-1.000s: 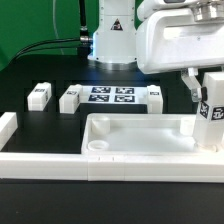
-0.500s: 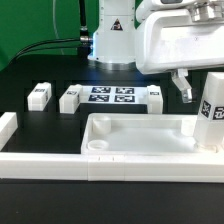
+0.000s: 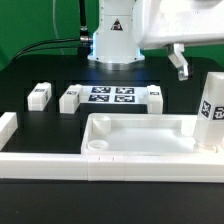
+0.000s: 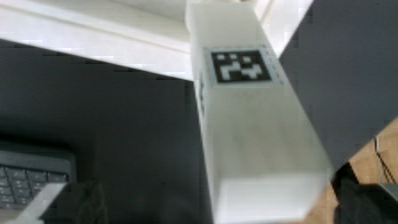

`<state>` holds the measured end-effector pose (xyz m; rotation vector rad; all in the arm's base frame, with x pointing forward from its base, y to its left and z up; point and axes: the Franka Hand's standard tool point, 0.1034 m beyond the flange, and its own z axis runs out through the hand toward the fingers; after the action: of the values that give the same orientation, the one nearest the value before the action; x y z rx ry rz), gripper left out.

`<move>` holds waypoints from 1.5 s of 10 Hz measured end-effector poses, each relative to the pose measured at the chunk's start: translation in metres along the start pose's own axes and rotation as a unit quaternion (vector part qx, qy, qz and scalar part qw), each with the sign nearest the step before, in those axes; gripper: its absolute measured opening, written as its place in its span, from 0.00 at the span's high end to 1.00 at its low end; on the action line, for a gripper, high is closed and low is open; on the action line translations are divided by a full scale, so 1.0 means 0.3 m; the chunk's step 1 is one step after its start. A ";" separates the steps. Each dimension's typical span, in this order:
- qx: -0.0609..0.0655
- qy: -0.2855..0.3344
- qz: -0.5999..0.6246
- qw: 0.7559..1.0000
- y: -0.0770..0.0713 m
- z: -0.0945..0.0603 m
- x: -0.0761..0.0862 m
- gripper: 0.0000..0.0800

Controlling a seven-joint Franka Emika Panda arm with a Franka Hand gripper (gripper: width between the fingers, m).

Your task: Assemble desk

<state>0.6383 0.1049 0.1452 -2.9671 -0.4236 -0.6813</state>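
Note:
The white tray-like tabletop (image 3: 140,158) lies upside down at the front of the table. One white tagged leg (image 3: 211,110) stands upright in its corner at the exterior view's right. My gripper (image 3: 200,66) hangs open just above that leg's top, and only one light grey finger (image 3: 180,62) shows. In the wrist view the same leg (image 4: 249,150) runs between my open fingers with a gap on each side and nothing gripped. Three loose legs lie on the black table: one (image 3: 39,95), a second (image 3: 69,99) and a third (image 3: 154,96).
The marker board (image 3: 110,96) lies flat behind the tabletop, between the loose legs. White border rails (image 3: 40,162) run along the front and the exterior view's left. The robot's base (image 3: 115,40) stands at the back against a green backdrop.
My gripper has opened, letting go of the standing leg, and has risen above it. The leg has stayed upright in the tabletop's corner.

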 end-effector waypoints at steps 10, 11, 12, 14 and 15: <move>0.040 -0.191 0.023 0.981 -0.050 0.034 -0.037 0.19; 0.046 -0.227 0.018 0.973 -0.045 0.036 -0.020 0.19; 0.050 -0.238 0.015 0.970 -0.029 0.049 -0.015 0.19; 0.052 -0.249 0.013 0.967 -0.021 0.059 -0.028 0.19; 0.052 -0.248 0.011 0.967 -0.026 0.059 -0.027 0.19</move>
<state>0.6365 0.1126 0.1258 -3.0055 -0.4334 0.0983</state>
